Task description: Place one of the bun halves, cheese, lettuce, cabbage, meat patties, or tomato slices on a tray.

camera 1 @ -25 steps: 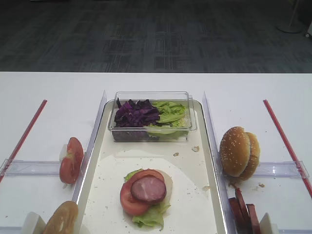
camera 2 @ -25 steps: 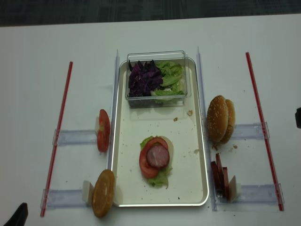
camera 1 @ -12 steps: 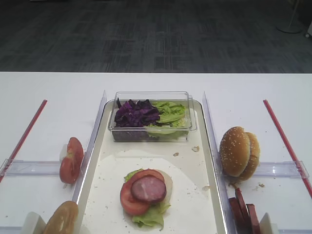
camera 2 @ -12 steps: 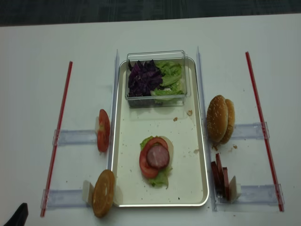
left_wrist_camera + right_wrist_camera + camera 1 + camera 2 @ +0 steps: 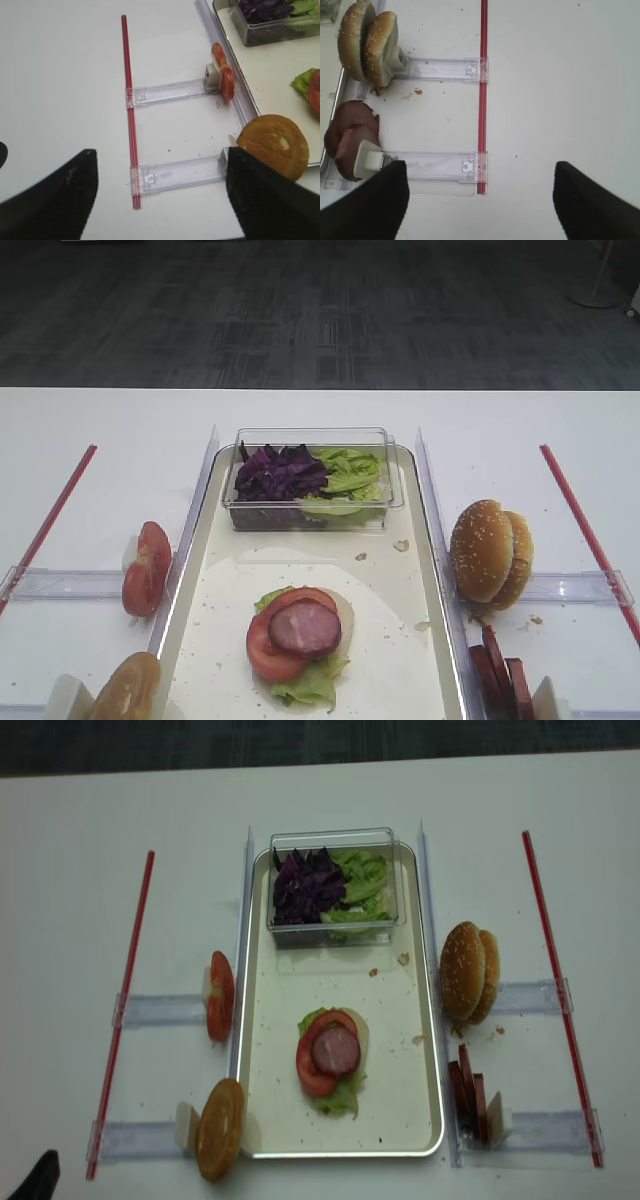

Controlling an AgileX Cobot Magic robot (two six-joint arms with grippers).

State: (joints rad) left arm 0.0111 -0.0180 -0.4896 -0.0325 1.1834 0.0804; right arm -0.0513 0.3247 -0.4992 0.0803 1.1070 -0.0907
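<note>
Two dark fingers of the right gripper (image 5: 480,200) fill the lower corners of its wrist view, spread wide with only bare table between them; their bases are cut off by the frame. The left gripper (image 5: 160,195) shows the same way, spread and holding nothing.

Nearest on the tray (image 5: 400,1120) sits a stack: lettuce (image 5: 340,1098) at the bottom, mostly covered by a tomato slice (image 5: 312,1070) with a meat patty (image 5: 335,1050) on top. A pale layer peeks out at the right edge, too hidden to identify.

Beside the tray's near left corner, one bun half (image 5: 220,1130) stands on edge; further back, tomato slices (image 5: 219,997). On the right, meat patties (image 5: 470,1100) stand in a row, partly cut off in the front camera, and beyond them two bun halves (image 5: 470,972) stand pressed together.

Farthest, a clear box (image 5: 335,885) on the tray holds cabbage (image 5: 305,885) left and more lettuce right.
</note>
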